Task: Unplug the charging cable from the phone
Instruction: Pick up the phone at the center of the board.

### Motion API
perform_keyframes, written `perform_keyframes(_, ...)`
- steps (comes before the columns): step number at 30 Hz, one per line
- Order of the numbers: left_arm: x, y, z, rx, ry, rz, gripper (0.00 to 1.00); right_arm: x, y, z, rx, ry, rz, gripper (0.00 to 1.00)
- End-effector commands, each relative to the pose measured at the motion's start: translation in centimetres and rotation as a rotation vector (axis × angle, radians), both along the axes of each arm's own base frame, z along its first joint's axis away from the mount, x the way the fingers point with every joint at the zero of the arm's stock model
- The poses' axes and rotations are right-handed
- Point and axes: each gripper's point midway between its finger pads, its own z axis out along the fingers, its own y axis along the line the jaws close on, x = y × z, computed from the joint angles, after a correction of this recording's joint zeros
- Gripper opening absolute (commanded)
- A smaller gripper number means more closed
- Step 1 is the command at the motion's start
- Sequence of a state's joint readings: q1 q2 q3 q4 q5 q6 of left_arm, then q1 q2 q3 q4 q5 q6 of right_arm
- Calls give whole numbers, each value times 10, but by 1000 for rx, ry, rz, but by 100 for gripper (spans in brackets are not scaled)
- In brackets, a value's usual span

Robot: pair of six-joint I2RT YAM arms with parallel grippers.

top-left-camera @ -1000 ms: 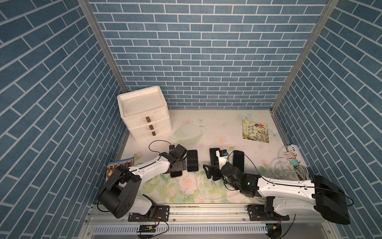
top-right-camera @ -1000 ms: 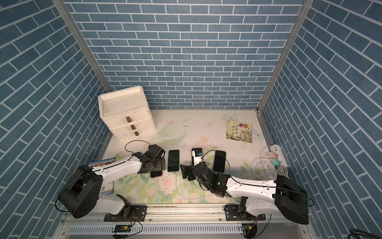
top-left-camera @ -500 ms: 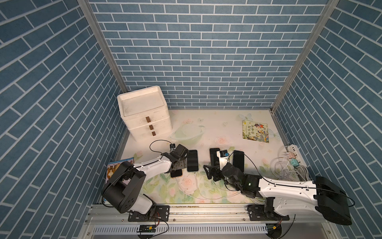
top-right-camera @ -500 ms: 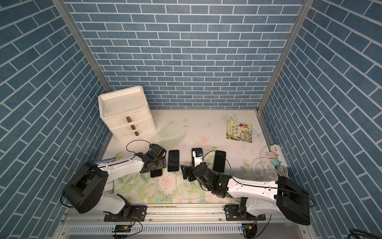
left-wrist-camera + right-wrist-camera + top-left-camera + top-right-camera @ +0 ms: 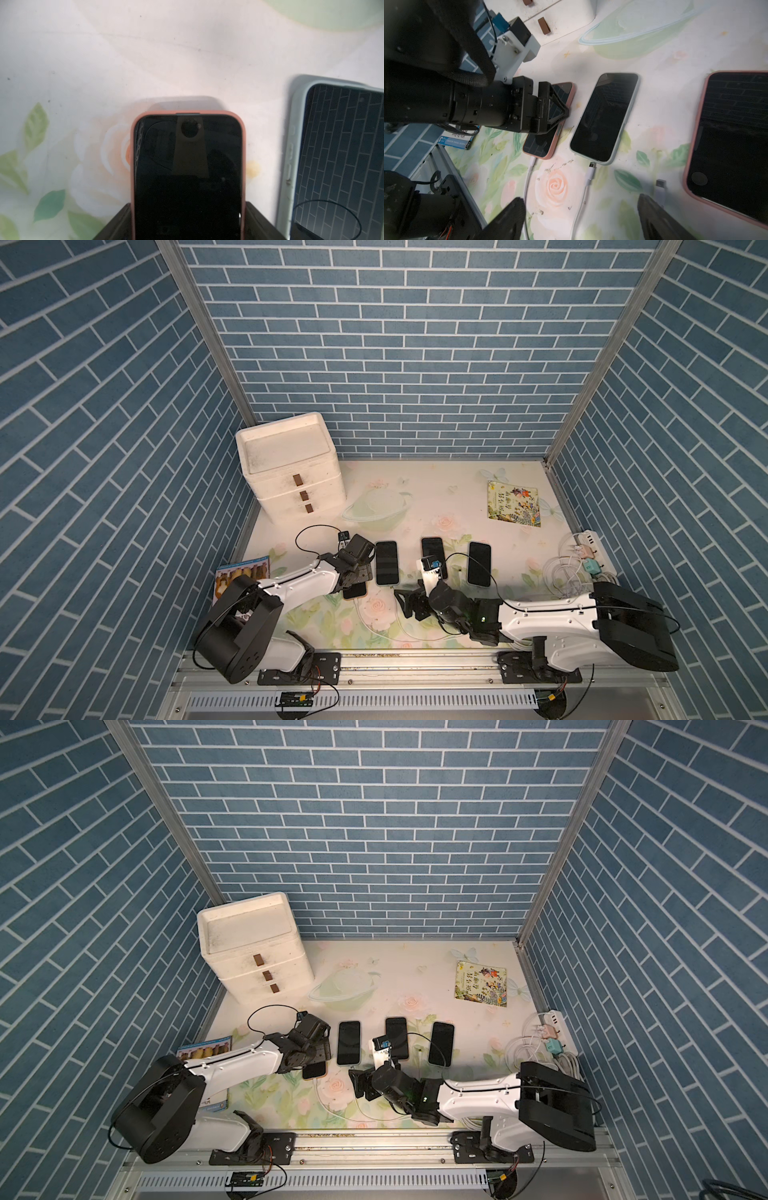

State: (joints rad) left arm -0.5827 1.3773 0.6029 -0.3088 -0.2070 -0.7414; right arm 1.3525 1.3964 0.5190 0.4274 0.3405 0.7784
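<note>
- Pink-cased phone (image 5: 548, 122) lies flat on the table (image 5: 436, 497), leftmost in a row of four; a white charging cable (image 5: 528, 178) is plugged into its near end. Not yet unplugged.
- Left gripper (image 5: 550, 110) straddles this phone across its width. In the left wrist view a finger (image 5: 116, 224) stands on each side of the case, right at its edges; contact is hard to confirm, but I judge the jaws closed on the phone to brace it.
- Right gripper (image 5: 581, 218) hangs low over the cables near the front edge, jaws wide, nothing between them. It is not yet at the plug.
- Mint-cased phone (image 5: 605, 117), just beside the pink one: its cable plug (image 5: 590, 168) lies on the table just clear of the port, so this one looks already disconnected.
- Another loose plug (image 5: 660, 184) lies near the large pink-cased phone (image 5: 729, 141), also detached.
- Fourth phone (image 5: 478, 563) farther right; its cable state is too small to tell.
- Estimate: two phones freed, one braced and waiting for the pull. Left to do: right gripper takes the plug at the pink-cased phone and draws it straight out.
- Containers: white three-drawer unit (image 5: 291, 472) at back left, all drawers shut, contents hidden; its recessed top appears empty.
</note>
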Motion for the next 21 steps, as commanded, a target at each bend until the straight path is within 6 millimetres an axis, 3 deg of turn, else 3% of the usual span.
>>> perform_keyframes(1, 5, -1, 18, -36, -51, 28, 0, -10, 31, 23, 115, -29, 91, 88)
perform_keyframes(13, 11, -2, 59, -93, -160, 69, 0, -35, 87, -3, 125, -4, 278, 74)
perform_keyframes(21, 12, -8, 75, -143, -197, 73, 0, -41, 106, -26, 87, 10, 339, 59)
